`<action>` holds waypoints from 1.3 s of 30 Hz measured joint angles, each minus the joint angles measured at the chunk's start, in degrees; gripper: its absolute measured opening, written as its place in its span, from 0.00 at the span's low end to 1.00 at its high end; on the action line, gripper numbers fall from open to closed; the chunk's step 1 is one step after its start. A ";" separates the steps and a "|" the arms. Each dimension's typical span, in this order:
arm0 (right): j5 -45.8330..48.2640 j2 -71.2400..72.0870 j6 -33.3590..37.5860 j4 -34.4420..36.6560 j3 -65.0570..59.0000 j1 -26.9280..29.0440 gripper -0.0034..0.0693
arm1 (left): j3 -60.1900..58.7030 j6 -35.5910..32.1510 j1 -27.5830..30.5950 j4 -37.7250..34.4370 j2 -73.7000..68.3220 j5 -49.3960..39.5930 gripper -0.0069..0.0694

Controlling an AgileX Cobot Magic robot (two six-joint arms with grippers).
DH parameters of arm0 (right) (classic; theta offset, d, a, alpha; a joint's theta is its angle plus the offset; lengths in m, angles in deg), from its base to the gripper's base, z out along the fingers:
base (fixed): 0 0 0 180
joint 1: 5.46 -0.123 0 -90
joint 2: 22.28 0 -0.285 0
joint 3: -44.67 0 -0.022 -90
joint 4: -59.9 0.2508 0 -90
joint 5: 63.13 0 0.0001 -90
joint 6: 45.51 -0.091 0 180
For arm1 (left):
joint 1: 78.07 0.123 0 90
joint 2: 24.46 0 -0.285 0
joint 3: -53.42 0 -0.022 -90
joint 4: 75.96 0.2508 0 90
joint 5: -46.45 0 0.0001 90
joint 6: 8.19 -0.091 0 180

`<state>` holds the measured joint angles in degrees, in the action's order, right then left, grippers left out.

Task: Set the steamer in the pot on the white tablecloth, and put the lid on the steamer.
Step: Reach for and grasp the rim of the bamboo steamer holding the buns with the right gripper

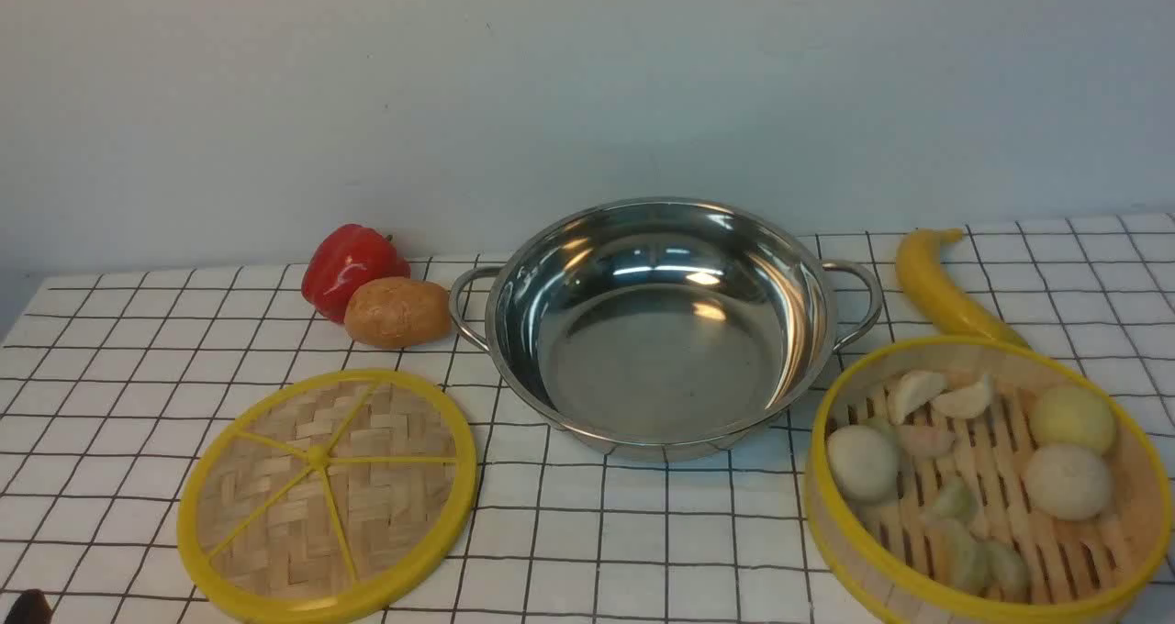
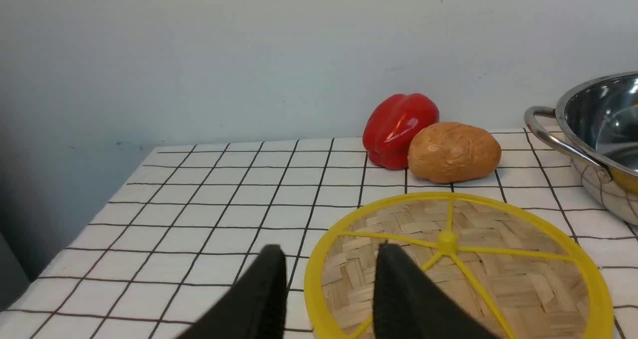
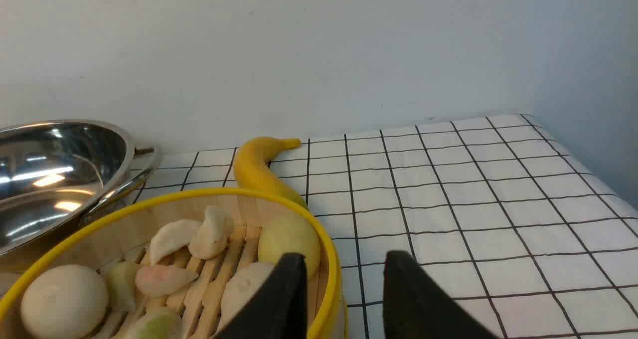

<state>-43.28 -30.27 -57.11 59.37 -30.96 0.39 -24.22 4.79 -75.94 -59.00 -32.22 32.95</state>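
Observation:
The shiny steel pot [image 1: 661, 367] stands empty at the middle of the white tablecloth [image 1: 643, 551]. The lid [image 1: 326, 495] lies flat on the cloth to the pot's left. The steamer [image 1: 987, 468], holding dumplings and buns, stands on the cloth to the pot's right. In the left wrist view my left gripper [image 2: 329, 252] is open, its fingers in the air, short of the lid. In the right wrist view my right gripper [image 3: 344, 256] is open, its fingers in the air, short of the steamer. The front view shows only a dark tip of the left gripper [image 1: 27, 606].
A red pepper [image 1: 349, 266] and a potato [image 1: 397, 312] lie close to the pot's left handle. A yellow banana [image 1: 936, 284] lies behind the steamer, beside the pot's right handle. A pale wall runs close behind the table.

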 joint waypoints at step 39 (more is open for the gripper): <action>0.06 0.00 -1.42 5.07 0.00 0.00 0.38 | 0.00 0.90 0.00 -1.38 0.00 0.00 0.41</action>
<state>-43.22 -30.27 -58.52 64.44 -30.96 0.39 -24.22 5.68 -75.94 -60.38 -32.22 32.95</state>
